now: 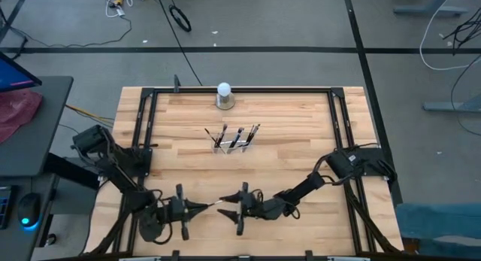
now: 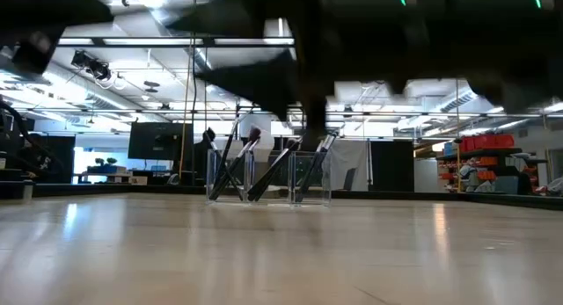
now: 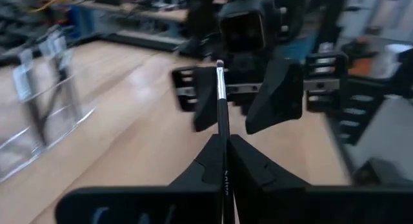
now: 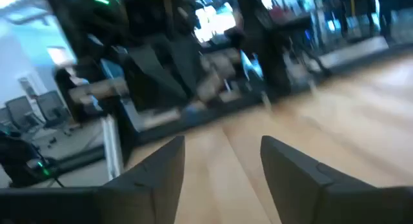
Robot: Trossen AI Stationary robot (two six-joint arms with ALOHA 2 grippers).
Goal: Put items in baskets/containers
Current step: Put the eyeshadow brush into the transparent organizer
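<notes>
Left gripper [image 1: 201, 208] seen low at table's near edge, left of centre, fingers clamped on thin dark-handled brush [image 3: 221, 101]; brush pointed toward right gripper [image 1: 230, 214]. Right gripper placed just beside brush tip, fingers [image 4: 293, 169] spread apart, nothing held between them. Clear holder [image 1: 233, 144] stood at table centre, well apart from both grippers, several brushes [image 2: 264, 169] leaned inside. White ball on grey base [image 1: 224, 95] set at far edge
</notes>
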